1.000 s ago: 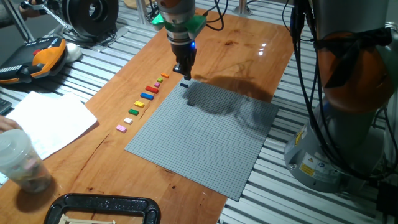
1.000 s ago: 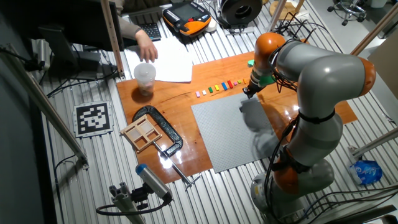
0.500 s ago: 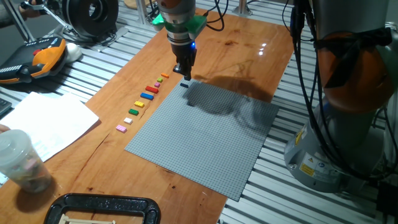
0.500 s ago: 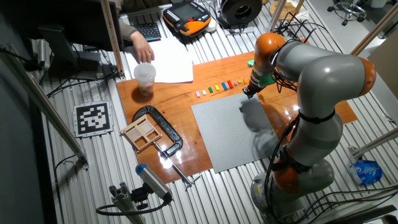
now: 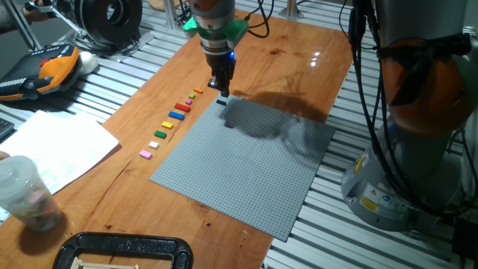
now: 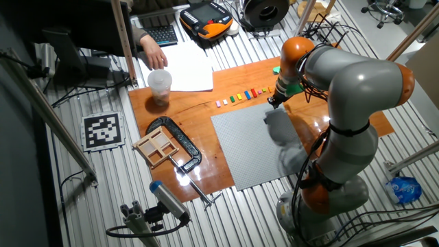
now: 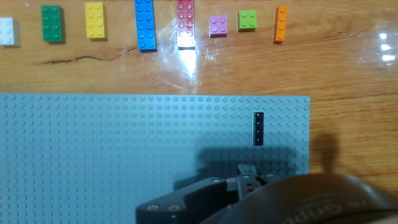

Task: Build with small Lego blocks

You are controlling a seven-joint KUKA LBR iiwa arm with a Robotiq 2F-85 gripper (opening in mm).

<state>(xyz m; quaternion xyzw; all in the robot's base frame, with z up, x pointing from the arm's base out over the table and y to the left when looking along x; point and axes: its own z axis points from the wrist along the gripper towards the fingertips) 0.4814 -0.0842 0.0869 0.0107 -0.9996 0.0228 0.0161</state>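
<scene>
A row of small Lego blocks (image 5: 177, 115) lies on the wooden table left of the grey baseplate (image 5: 246, 161). In the hand view they run white (image 7: 6, 31), green (image 7: 52, 23), yellow (image 7: 95, 20), blue (image 7: 145, 25), red (image 7: 185, 22), pink (image 7: 218, 25), light green (image 7: 247, 19), orange (image 7: 281, 23). A black brick (image 7: 259, 128) sits on the baseplate near its far corner (image 5: 222, 102). My gripper (image 5: 222, 87) hangs just above that corner, fingers together and empty; it also shows in the other fixed view (image 6: 271, 103) and the hand view (image 7: 249, 177).
White paper (image 5: 56, 146) and a plastic cup (image 5: 22, 194) lie at the left. A black clamp (image 5: 123, 250) sits at the front edge. A person's hand (image 6: 147, 46) rests near the paper. An orange pendant (image 5: 56, 67) lies at the back left.
My arm and the bricks have not moved. The person's hand has moved a little to the left.
</scene>
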